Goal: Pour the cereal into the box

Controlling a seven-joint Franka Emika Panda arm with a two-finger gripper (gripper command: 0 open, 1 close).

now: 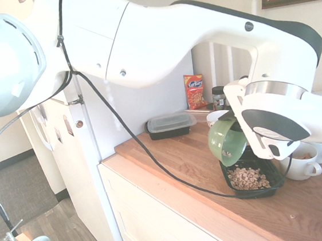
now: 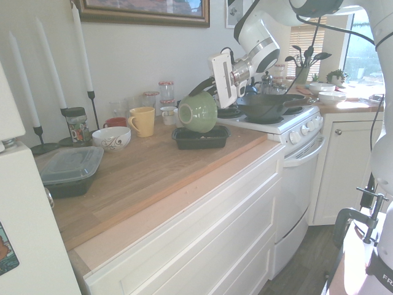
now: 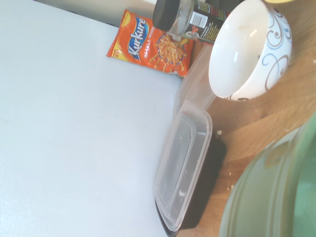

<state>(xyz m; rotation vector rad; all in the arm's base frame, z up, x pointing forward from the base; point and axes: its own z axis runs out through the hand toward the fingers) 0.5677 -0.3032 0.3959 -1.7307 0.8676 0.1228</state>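
Gripper (image 1: 234,118) clenched on tilted green bowl (image 1: 227,142), above black box (image 1: 275,184), cereal (image 1: 248,178) inside box
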